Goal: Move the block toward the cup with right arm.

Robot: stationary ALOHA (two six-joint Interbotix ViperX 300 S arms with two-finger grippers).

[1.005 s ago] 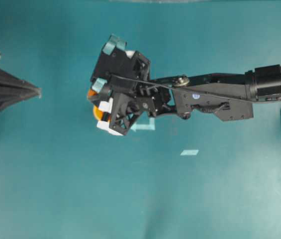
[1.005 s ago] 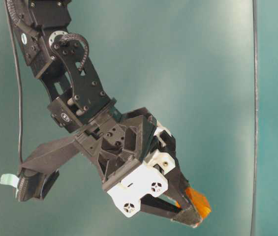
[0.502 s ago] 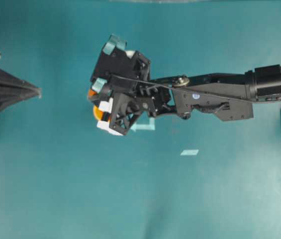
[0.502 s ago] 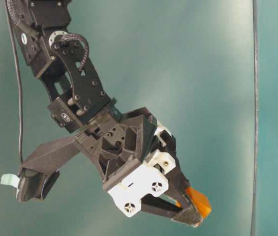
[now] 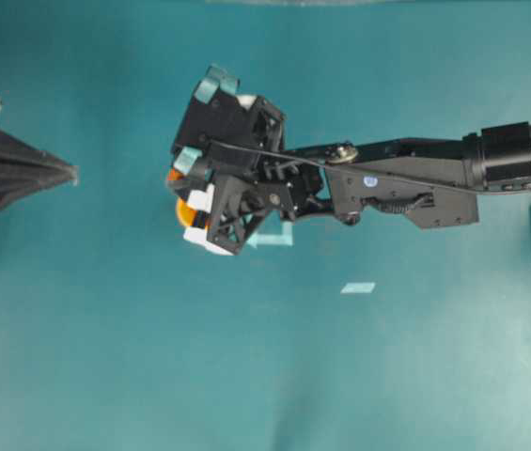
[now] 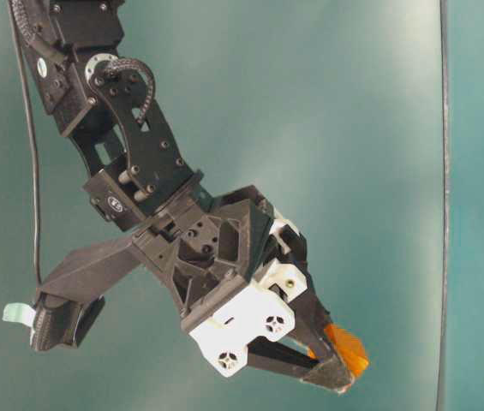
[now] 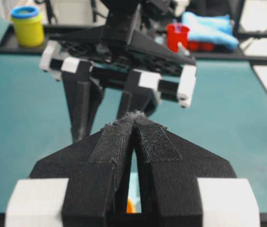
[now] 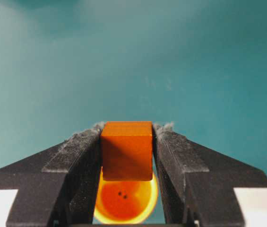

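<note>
Right wrist view: right claw angled down, gripping block above cup.

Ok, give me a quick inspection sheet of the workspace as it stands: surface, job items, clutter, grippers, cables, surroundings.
Surface: teal table, no spills seen.
Job's things: block gripped between the right gripper's fingers; cup on the table under the gripper.
Clutter: pale tape scrap; tape square outline, partly hidden.
Grippers: right gripper shut on the block; left gripper shut, holding nothing, apart at the table's left.
Cables: black cable hanging beside the right arm.
Surroundings: yellow jar and red container beyond the table's far edge.
</note>
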